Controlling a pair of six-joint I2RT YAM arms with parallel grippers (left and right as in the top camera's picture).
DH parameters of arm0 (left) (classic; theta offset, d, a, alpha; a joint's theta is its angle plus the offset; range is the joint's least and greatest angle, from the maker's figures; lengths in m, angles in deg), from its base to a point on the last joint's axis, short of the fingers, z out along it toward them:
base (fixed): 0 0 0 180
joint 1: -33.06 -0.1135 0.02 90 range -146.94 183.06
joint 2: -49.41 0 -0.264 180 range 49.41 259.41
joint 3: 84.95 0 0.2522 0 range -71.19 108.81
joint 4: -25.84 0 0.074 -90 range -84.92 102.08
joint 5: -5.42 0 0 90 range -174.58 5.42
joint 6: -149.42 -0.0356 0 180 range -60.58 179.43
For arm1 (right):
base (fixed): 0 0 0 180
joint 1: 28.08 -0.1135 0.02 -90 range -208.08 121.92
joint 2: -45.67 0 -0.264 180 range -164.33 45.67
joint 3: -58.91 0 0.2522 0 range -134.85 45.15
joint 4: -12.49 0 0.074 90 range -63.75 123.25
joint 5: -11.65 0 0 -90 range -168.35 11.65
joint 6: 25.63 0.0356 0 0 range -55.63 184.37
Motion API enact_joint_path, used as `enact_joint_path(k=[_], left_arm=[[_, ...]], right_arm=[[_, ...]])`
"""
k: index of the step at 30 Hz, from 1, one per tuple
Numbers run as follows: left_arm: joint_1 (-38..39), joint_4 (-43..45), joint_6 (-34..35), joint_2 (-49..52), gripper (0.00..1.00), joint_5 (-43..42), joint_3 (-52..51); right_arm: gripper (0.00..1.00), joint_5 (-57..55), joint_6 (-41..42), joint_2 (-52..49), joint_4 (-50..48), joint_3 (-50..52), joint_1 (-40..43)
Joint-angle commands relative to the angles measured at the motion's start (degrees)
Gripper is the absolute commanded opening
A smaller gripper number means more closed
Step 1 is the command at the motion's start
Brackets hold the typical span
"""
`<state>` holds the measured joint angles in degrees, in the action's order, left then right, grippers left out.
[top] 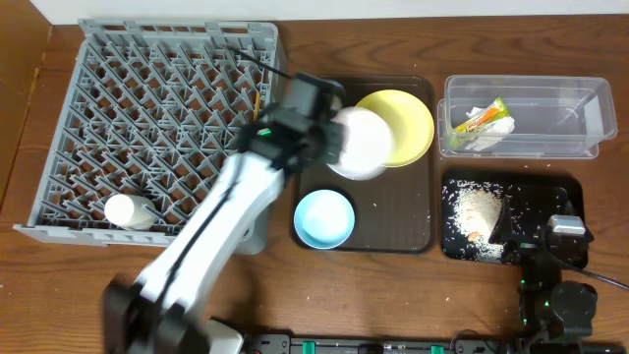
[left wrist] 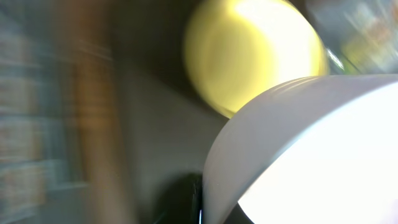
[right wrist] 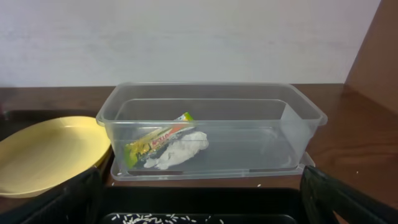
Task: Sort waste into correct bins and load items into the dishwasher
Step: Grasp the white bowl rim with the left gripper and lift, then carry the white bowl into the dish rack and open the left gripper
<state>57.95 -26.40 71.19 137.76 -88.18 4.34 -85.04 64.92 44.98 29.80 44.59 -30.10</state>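
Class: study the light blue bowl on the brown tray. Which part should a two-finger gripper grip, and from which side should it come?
Probably the rim of the light blue bowl, from above, one finger inside and one outside. It sits upright, mouth up, its thin wall exposed, with bare brown tray beside it.

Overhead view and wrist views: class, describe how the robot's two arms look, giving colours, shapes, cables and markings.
The left arm has long white links with black joints and a black wrist block carrying a small green spot. The right arm is all black, with a thin black cable trailing beside it. Its fingers are plain matte black. No lettering is legible.
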Motion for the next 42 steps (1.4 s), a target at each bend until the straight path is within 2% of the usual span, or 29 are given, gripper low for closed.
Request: enact_joint_path(k=[1,3,5,12,21,24,28,42], left_arm=[[-2.5,-1.7,-2.4,-4.3,0.08,29.6,0.5],[-4.1,-1.7,-3.0,-5.1,0.08,39.9,0.5],[-5.9,-1.7,-3.2,-4.9,0.08,46.2,0.4],[-11.9,3.4,-5.1,0.4,0.08,60.9,-1.1],[-13.2,18.1,-19.6,10.6,0.08,63.4,-1.1],[-13.2,21.7,-21.9,14.1,0.08,67.1,-1.1],[-13.2,28.1,-29.0,17.9,0.07,70.4,-1.1],[-10.8,28.5,-29.9,20.9,0.08,75.7,-1.1]], right_arm=[[0.99,-0.2,-0.4,0.3,-0.1,0.3,0.6],[0.99,-0.2,-0.4,0.3,-0.1,0.3,0.6],[0.99,-0.2,-0.4,0.3,-0.1,0.3,0.6],[0.99,-0.2,-0.4,0.3,-0.1,0.3,0.6],[0.99,-0.2,-0.4,0.3,-0.1,0.3,0.6],[0.99,-0.2,-0.4,0.3,-0.1,0.3,0.6],[0.99,-0.2,-0.4,0.3,-0.1,0.3,0.6],[0.99,-0.2,-0.4,0.3,-0.1,0.3,0.6]])
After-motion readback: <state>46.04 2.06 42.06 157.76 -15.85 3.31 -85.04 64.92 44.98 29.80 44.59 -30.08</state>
